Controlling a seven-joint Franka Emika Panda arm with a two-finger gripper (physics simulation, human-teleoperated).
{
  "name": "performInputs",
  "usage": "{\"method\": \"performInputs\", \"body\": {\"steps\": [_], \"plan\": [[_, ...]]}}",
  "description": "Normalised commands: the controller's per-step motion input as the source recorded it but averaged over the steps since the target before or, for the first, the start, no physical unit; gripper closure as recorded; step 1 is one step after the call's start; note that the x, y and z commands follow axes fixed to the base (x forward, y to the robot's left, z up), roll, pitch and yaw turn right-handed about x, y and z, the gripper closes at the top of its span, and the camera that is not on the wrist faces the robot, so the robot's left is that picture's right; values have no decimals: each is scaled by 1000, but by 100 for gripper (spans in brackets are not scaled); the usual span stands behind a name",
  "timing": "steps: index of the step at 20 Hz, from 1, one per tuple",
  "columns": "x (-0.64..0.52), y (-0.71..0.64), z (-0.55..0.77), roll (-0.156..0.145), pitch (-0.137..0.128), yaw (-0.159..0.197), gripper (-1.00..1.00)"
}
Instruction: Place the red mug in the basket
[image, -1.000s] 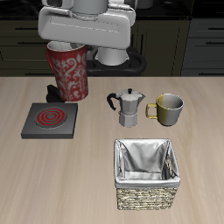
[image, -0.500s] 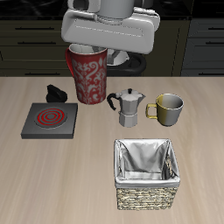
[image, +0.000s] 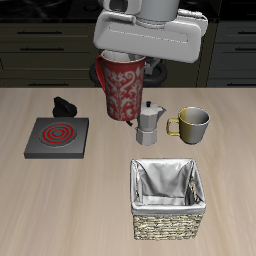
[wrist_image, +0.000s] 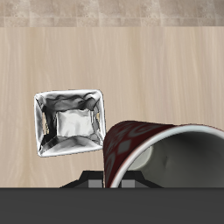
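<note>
The red mug (image: 123, 90), dark red with pale swirls, hangs in the air under my gripper (image: 124, 56), which is shut on its rim. It is above the table, beside the moka pot and farther back than the basket (image: 167, 199). The basket is square woven wicker with a grey-white lining and stands near the table's front edge. In the wrist view the red mug (wrist_image: 162, 150) fills the foreground and the basket (wrist_image: 70, 122) lies open beyond it. My fingertips show there, one on each side of the mug's wall.
A silver moka pot (image: 148, 123) and an olive-yellow mug (image: 192, 124) stand between the held mug and the basket's far side. A small stove plate with a red coil (image: 57, 136) and a black object (image: 65, 103) lie off to the side.
My gripper has carried the red mug sideways through the air, from above the stove plate to beside the moka pot. Nothing else has moved.
</note>
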Motion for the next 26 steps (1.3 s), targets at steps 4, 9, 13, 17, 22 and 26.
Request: {"method": "performInputs", "body": {"steps": [4,9,13,17,22,26], "plan": [[15,456,-19,34,-7,35,100],[74,430,-48,74,16,9,100],[81,360,-57,43,-5,55,100],[133,411,-112,49,8,54,100],[132,259,-158,25,19,16,100],[61,98,-129,0,9,12,100]]}}
